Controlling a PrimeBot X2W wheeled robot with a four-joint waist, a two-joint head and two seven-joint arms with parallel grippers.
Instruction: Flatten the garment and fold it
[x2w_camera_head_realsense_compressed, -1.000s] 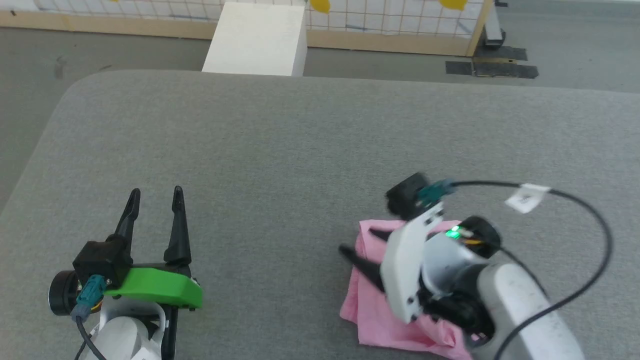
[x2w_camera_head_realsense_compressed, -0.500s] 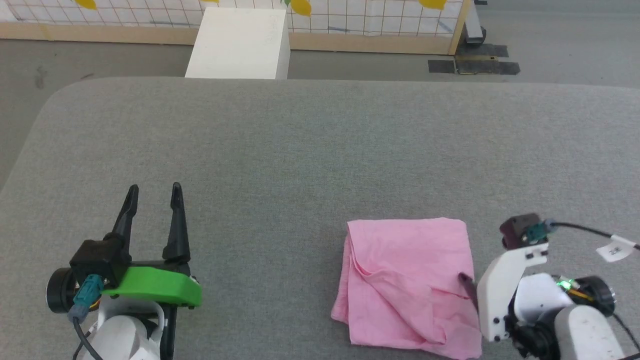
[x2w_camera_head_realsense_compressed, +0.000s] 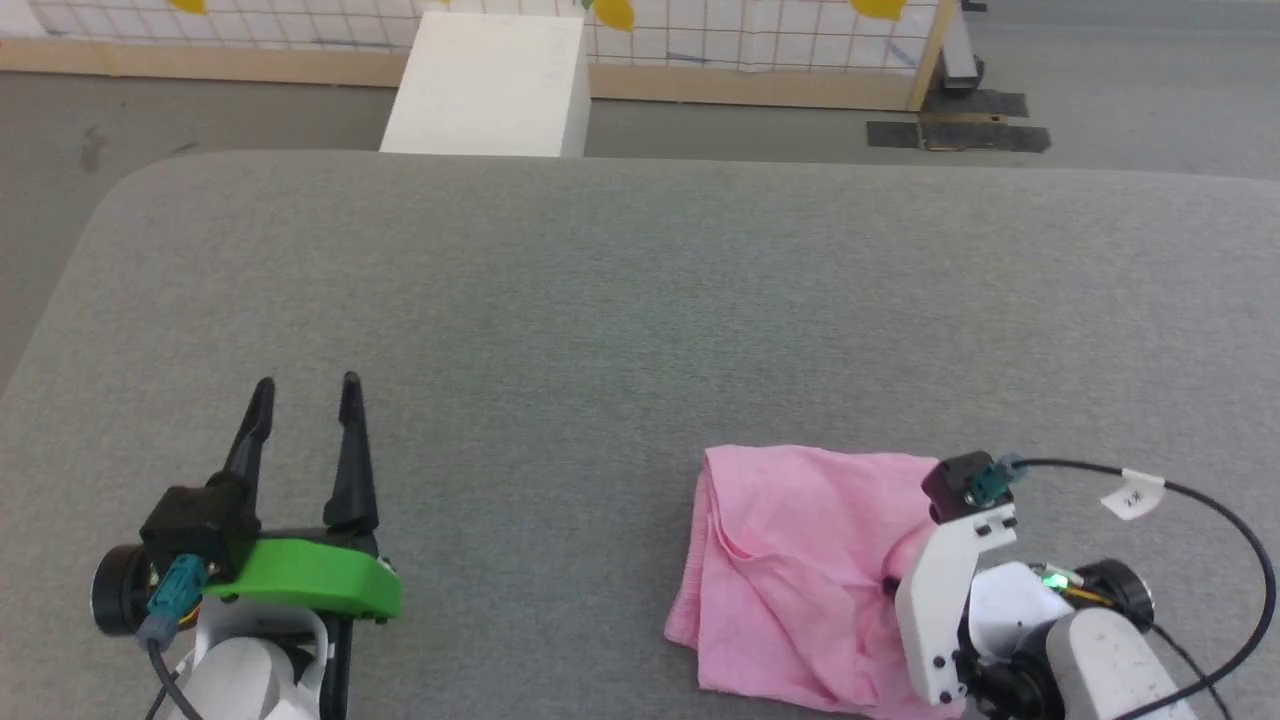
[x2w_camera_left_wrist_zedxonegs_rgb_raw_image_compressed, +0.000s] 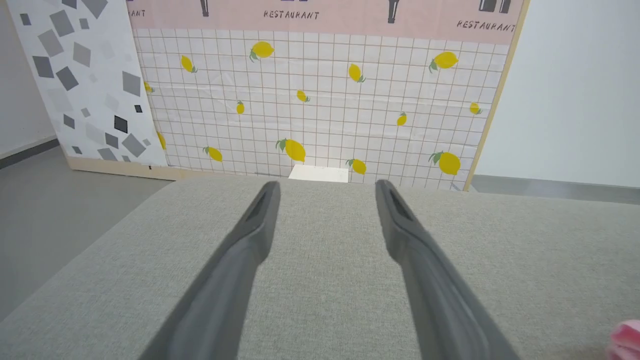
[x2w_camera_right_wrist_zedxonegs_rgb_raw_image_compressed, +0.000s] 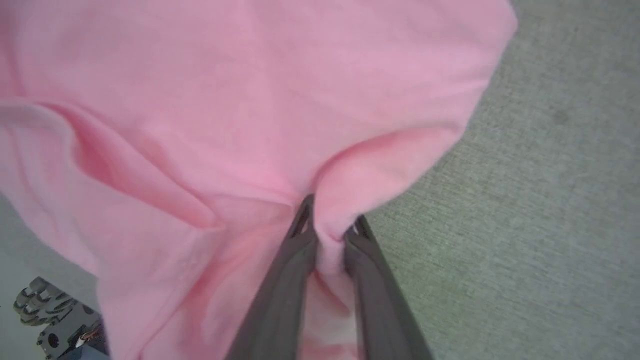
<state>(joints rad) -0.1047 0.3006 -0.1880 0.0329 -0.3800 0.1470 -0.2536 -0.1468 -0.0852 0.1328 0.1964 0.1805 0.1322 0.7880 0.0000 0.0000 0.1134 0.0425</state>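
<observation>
Left wrist view caught the only legible writing: the word "RESTAURANT" printed 2 times whole along a pink banner (x2w_camera_left_wrist_zedxonegs_rgb_raw_image_compressed: 320, 12), with a cut-off "ANT" at its left end. Below it stood a gridded wall panel (x2w_camera_left_wrist_zedxonegs_rgb_raw_image_compressed: 325, 100) dotted with yellow lemons. In the head view, a small white tag (x2w_camera_head_realsense_compressed: 1132, 495) on the right arm's black cable (x2w_camera_head_realsense_compressed: 1230, 560) carried a mark too small to read.

The left pincer (x2w_camera_left_wrist_zedxonegs_rgb_raw_image_compressed: 326, 185) was released, its 2 dark fingers spread apart and pointing across the grey desk (x2w_camera_left_wrist_zedxonegs_rgb_raw_image_compressed: 325, 280) toward a white block (x2w_camera_left_wrist_zedxonegs_rgb_raw_image_compressed: 318, 173) beyond the far edge. From the head view it sat at the lower left, well apart from the cloth.

The right arm was bent low over the near right part of the desk, its white wrist bracket (x2w_camera_head_realsense_compressed: 945, 590) tilted toward the garment (x2w_camera_head_realsense_compressed: 790, 560). The right pincer (x2w_camera_right_wrist_zedxonegs_rgb_raw_image_compressed: 332, 212) was clenched on a raised pleat at the garment's right edge, pink fabric squeezed between the fingers. The garment lay folded and wrinkled on the desk's near right.
</observation>
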